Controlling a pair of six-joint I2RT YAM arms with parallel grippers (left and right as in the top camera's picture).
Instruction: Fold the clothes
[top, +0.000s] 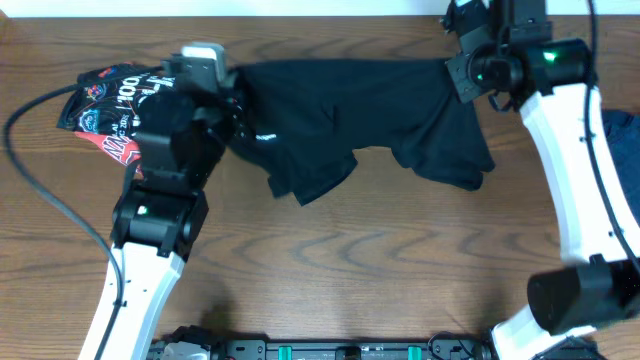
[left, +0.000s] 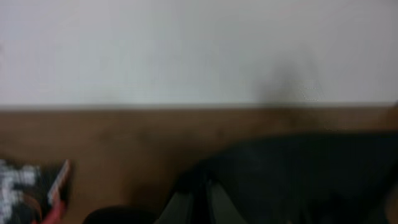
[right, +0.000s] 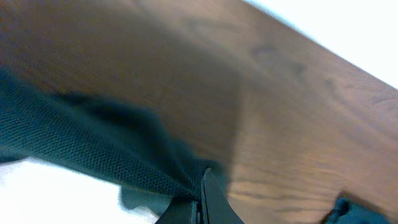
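A black garment (top: 360, 110) hangs stretched between my two grippers above the far half of the wooden table. My left gripper (top: 243, 112) is shut on its left edge; the left wrist view shows the fingers (left: 202, 198) pinching dark cloth (left: 298, 180). My right gripper (top: 462, 62) is shut on its right top corner; the right wrist view shows the fingertips (right: 202, 186) closed on the mesh fabric (right: 93, 149). The garment's lower edge droops onto the table.
A black, red and white printed garment (top: 105, 110) lies crumpled at the far left, also in the left wrist view (left: 31, 190). A blue cloth (top: 622, 150) sits at the right edge. A black cable (top: 40, 170) curves over the left of the table (top: 380, 270).
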